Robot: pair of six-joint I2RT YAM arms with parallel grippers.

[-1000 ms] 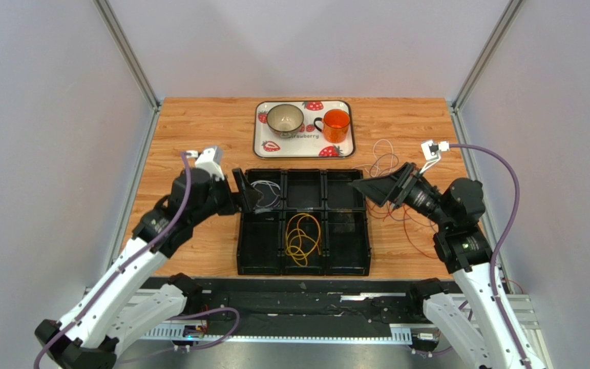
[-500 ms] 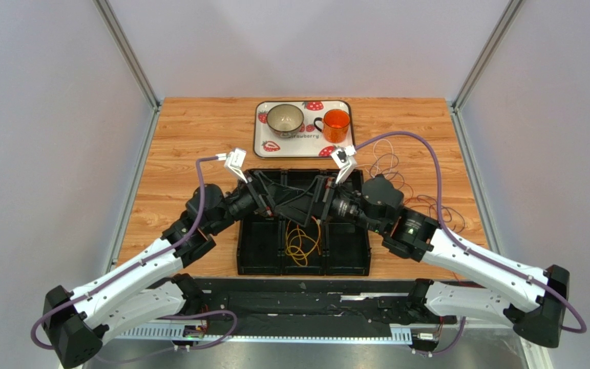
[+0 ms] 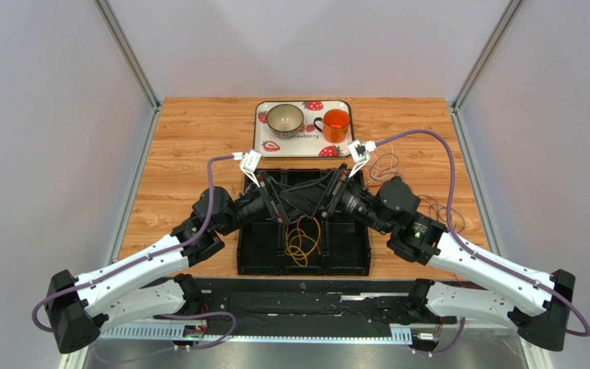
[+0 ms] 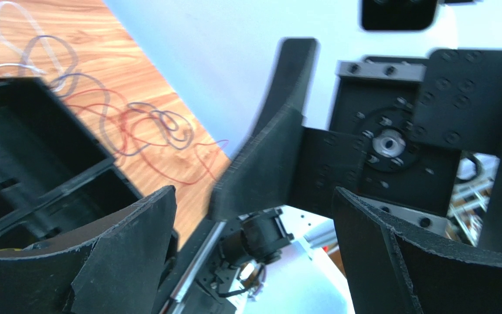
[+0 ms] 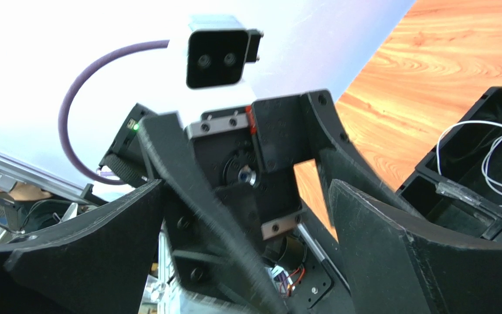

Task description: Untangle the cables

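Note:
My left gripper [image 3: 290,201] and right gripper [image 3: 320,198] meet tip to tip over the back row of the black organizer [image 3: 303,270]. Both are open and hold nothing. A yellow-orange cable [image 3: 302,238] lies coiled in the front middle compartment. A tangle of red, blue and white cables [image 3: 386,165] lies on the wood to the right of the organizer. In the left wrist view, this tangle [image 4: 149,131] shows beyond my open left gripper [image 4: 253,255]. In the right wrist view, a white cable [image 5: 496,150] rests in a compartment beside my open right gripper [image 5: 247,248].
A strawberry-print tray [image 3: 306,152] at the back holds a bowl [image 3: 285,118] and an orange mug [image 3: 336,124]. More red cable loops [image 3: 436,211] trail near the right arm. Grey walls flank the wooden table [image 3: 190,138].
Both arms swung inward from the organizer's sides and now face each other over its middle. The white cable in the back left compartment is now covered in the top view.

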